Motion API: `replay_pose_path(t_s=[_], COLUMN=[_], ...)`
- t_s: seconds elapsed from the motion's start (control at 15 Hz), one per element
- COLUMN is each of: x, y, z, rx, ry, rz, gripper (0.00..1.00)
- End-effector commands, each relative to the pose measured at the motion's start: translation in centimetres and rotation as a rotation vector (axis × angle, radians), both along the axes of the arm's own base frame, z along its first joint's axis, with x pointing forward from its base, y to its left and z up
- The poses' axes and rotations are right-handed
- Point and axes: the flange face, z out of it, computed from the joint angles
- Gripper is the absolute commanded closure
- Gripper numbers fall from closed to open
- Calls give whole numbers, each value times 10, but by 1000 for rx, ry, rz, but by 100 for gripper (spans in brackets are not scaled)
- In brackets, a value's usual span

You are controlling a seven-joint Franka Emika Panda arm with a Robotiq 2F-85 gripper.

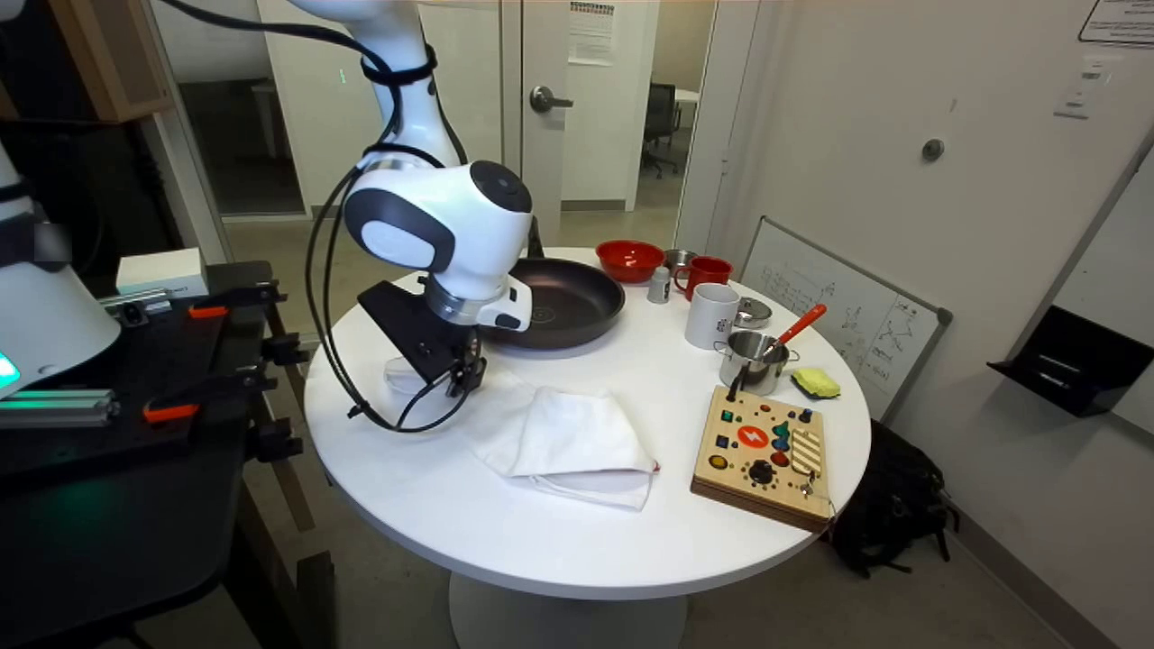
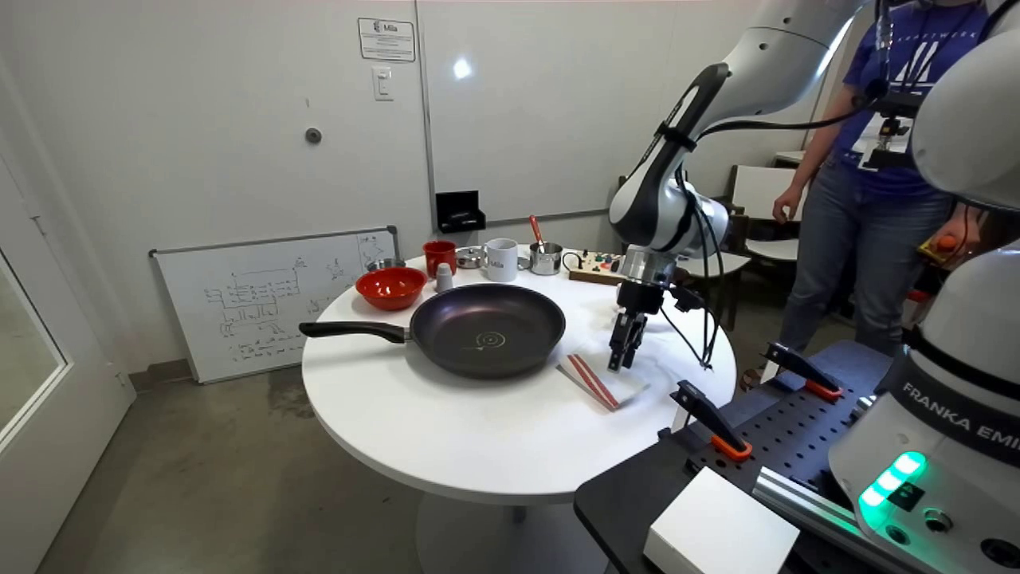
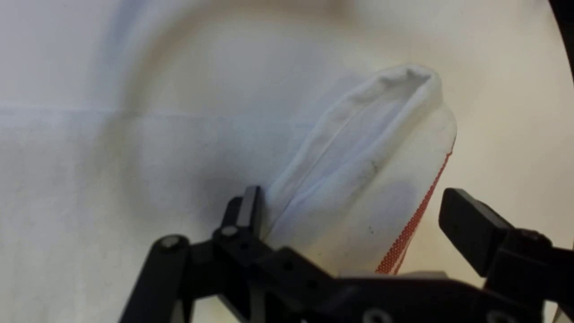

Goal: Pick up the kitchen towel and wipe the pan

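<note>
Pretty sure we're at the pickup: gripper point(image 3: 352, 195) spread wide astride a fold of the red-striped kitchen towel point(image 3: 354, 179), so pinch and lift next.

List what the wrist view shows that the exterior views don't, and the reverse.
Only the wrist view: dark specks on the kitchen towel, and a fold seen between the fingers of the open hand.
Only the exterior views: the pan, red bowl, white mug and wooden board.
Both share: the hand, the kitchen towel with some red showing, and the table.
</note>
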Motion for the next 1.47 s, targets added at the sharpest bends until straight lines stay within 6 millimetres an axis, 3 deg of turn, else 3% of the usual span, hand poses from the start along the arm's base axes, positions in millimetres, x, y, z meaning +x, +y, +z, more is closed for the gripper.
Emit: replay_pose_path(t_s=[0.0, 0.4, 0.47, 0.6, 0.73, 1.13, 1.2, 1.4], x=[6, 8, 9, 10, 11, 13, 13, 12], y=[8, 13, 14, 15, 15, 16, 15, 15], z=[-3, -4, -3, -3, -3, -4, -4, -5], rx=[27, 28, 27, 25, 25, 19, 17, 13], ry=[22, 31, 29, 28, 28, 30, 31, 32], rz=[-7, -5, -3, 1, 3, 5, 5, 7], gripper=[0, 0, 25, 27, 50, 95, 99, 100])
